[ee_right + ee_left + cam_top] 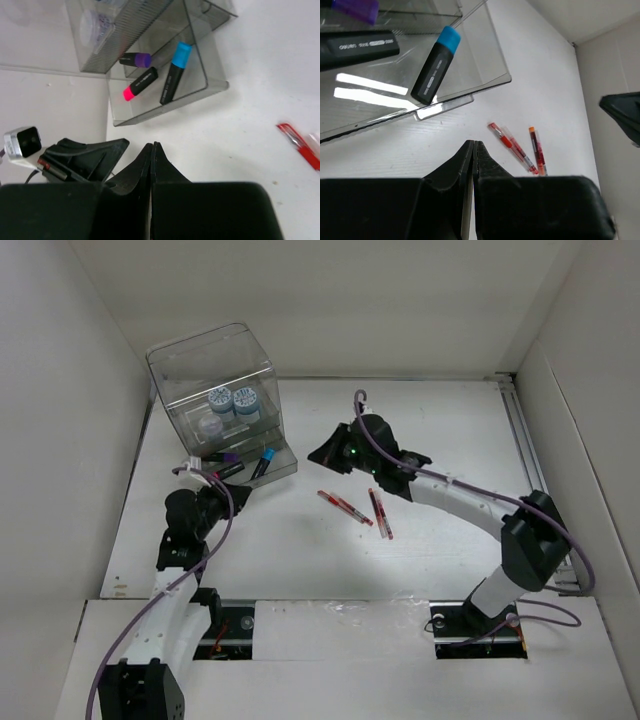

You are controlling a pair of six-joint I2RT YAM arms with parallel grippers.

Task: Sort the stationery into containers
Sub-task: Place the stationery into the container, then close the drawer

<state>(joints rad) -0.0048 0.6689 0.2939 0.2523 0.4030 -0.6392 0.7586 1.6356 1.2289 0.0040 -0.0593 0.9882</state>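
You have three markers in the drawer, three tubs in the box, and at least two pens on the table. Your left gripper and right gripper are both pinched closed, empty.

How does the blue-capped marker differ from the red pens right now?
The blue-capped marker is thick and black; the red pens are thin and translucent red. The marker lies in the organizer's open drawer; the pens lie on the table. All lie flat, unheld.

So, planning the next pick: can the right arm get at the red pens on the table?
Probably yes: the red pens lie on the table beside the right gripper, nothing between; its shut jaws must open first.
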